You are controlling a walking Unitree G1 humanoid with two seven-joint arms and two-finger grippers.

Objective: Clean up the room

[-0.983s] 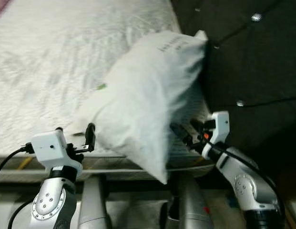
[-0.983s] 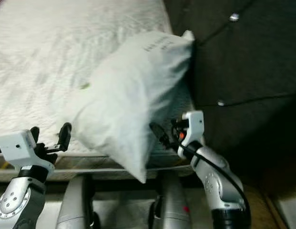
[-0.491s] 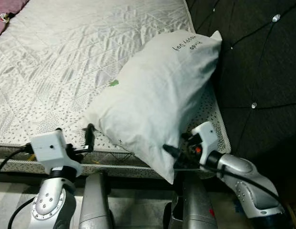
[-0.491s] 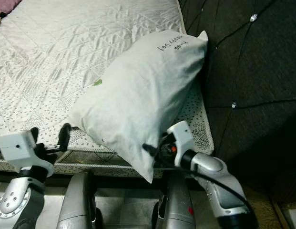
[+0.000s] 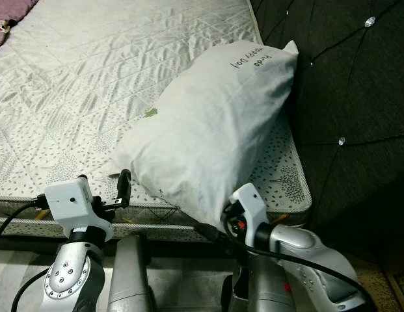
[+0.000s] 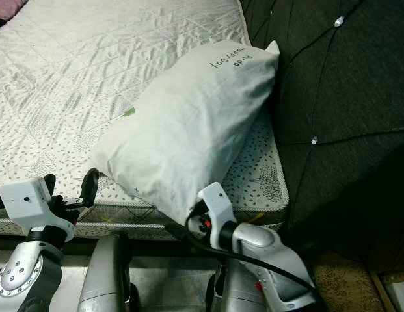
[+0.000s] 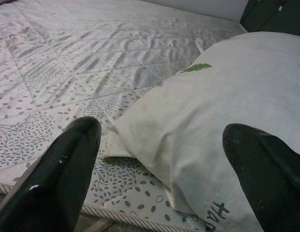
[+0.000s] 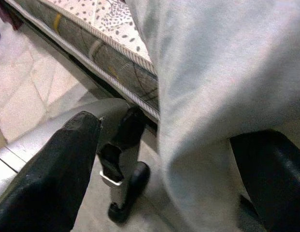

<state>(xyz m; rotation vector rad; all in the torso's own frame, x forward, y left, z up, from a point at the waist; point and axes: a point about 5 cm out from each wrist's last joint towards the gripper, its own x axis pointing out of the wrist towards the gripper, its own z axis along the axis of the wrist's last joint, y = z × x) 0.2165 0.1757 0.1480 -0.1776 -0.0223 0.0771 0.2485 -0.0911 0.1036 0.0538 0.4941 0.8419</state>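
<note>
One pillow [image 5: 215,130] lies slantwise on the mattress [image 5: 91,78], its far corner against the dark tufted headboard [image 5: 358,97] and its near corner hanging over the bed's front edge. The right pincer [image 5: 211,229] sits low at that overhanging corner; in the right wrist view its fingers [image 8: 48,179] stand spread, with the pillow's corner drooping between them and not yet pinched. The left pincer [image 5: 101,188] hovers at the bed's edge just beside the pillow's other near corner, released, fingers apart with nothing between them.

The step in hand looks like taking hold of the pillow to set it square against the headboard. To do it well, the right pincer should clench deep on the fabric rather than on the loose tip, which would slip. The left should slide under its corner so both lift evenly, clear of the mattress piping.
</note>
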